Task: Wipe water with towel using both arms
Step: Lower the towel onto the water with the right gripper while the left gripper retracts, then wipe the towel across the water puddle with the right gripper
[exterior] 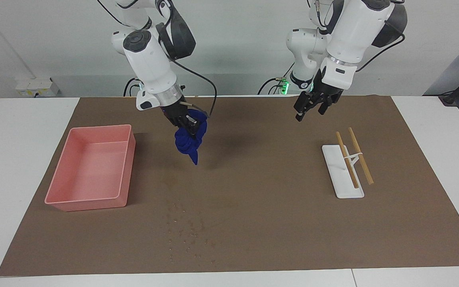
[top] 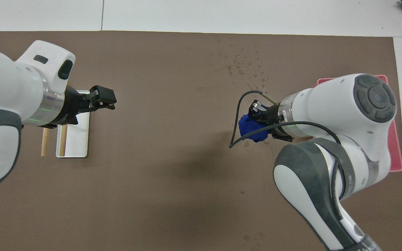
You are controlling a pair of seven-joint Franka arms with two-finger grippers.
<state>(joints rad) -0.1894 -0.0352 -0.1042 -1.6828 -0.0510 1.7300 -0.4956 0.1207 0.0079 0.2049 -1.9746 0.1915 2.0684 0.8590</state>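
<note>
A brown mat (exterior: 253, 223) is covering the white tabletop (exterior: 22, 159). Lying on the mat are a pink tray (exterior: 54, 197), water (exterior: 185, 229) droplets, and a white rack with two wooden bars.

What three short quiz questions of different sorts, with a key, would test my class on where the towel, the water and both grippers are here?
1. True or false: the blue towel lies flat on the brown mat.
2. Which gripper holds the towel?
A. the left gripper
B. the right gripper
C. neither
3. Fill in: the water droplets lie ______ from the robots than the hanging towel.

Key
1. False. It hangs bunched from the right gripper, above the mat.
2. B. The left gripper hangs in the air, carrying nothing, over the mat near the white rack with wooden bars.
3. Farther. They sit near the mat's edge, beside the pink tray.
</note>
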